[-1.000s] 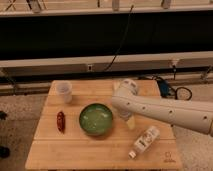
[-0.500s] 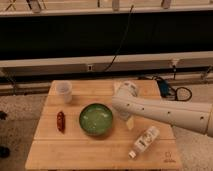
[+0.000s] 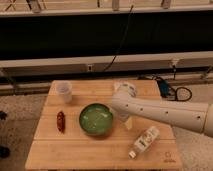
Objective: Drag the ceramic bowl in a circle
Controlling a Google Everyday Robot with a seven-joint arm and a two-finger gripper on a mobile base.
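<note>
Camera view: ceramic bowl [image 3: 96,119] at centre of wooden table [image 3: 75,150]. Gripper [image 3: 127,120] hangs just right of centre; bowl lies directly to its left. Gripper state: cannot tell. You move downward.

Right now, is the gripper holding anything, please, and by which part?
Cannot tell: the gripper is right beside the green bowl, at its rim, but any contact is hidden.
</note>
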